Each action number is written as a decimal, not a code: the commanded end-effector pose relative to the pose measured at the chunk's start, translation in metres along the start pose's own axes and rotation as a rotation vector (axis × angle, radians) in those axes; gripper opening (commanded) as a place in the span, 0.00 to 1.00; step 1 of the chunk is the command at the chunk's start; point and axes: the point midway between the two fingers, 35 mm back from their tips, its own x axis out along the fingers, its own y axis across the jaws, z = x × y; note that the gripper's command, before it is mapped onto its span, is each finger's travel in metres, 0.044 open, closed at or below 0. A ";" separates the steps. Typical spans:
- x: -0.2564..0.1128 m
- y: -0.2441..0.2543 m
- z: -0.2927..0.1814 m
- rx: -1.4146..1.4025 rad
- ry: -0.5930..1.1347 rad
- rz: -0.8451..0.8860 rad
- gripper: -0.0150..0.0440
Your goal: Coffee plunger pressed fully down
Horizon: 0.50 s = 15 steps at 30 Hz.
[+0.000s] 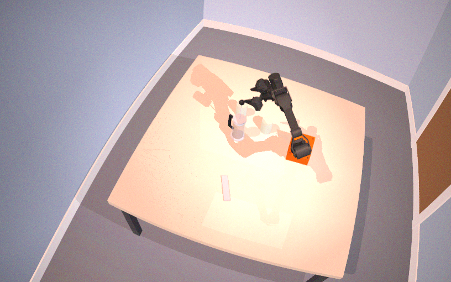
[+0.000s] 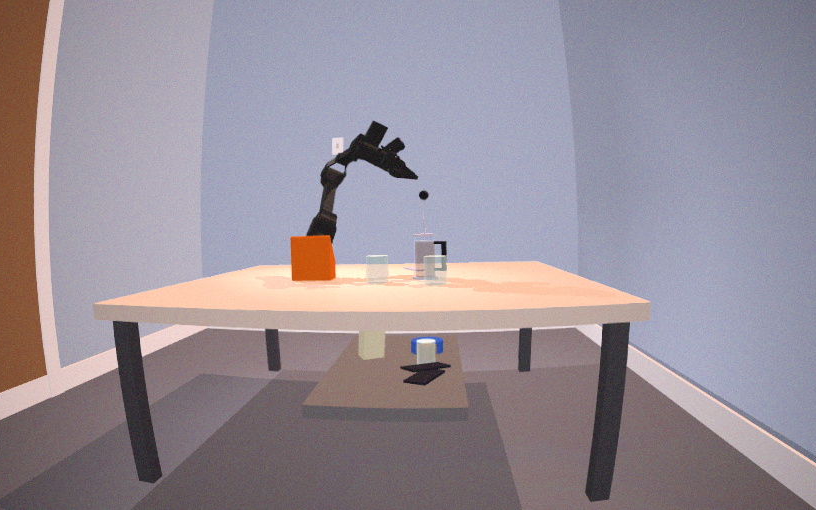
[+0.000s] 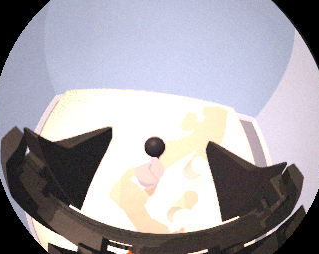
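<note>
Fingers of the gripper point(image 1: 247, 95) point(image 2: 417, 178) point(image 3: 159, 136) stand wide apart with nothing between them, above the black plunger knob point(image 1: 241, 102) point(image 2: 423, 195) point(image 3: 154, 146); the knob tops a thin raised rod over the upright press point(image 1: 238, 129) point(image 2: 424, 256) point(image 3: 149, 173), which stands on the table point(image 1: 171, 157) point(image 2: 367, 313) point(image 3: 90, 107) near two pale cups point(image 1: 266, 126) point(image 2: 377, 268) point(image 3: 193, 168); best to centre over the knob, then push slowly straight down the rod's line, since sideways force could tip or slide the press

The coffee press point(image 1: 238, 129) point(image 2: 424, 256) looks like clear, smooth glass or plastic, honestly can't tell which. Its ball knob point(image 1: 241, 102) point(image 2: 423, 195) point(image 3: 154, 147) seems like smooth black plastic with a slight sheen, and the gripper point(image 1: 251, 95) point(image 2: 417, 178) point(image 3: 160, 139) looks like matt dark plastic.
</note>
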 end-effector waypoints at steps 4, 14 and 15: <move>0.014 0.002 -0.035 0.014 0.011 0.007 1.00; 0.026 0.002 -0.035 0.012 0.013 0.006 1.00; 0.028 0.002 -0.035 0.012 0.013 0.006 1.00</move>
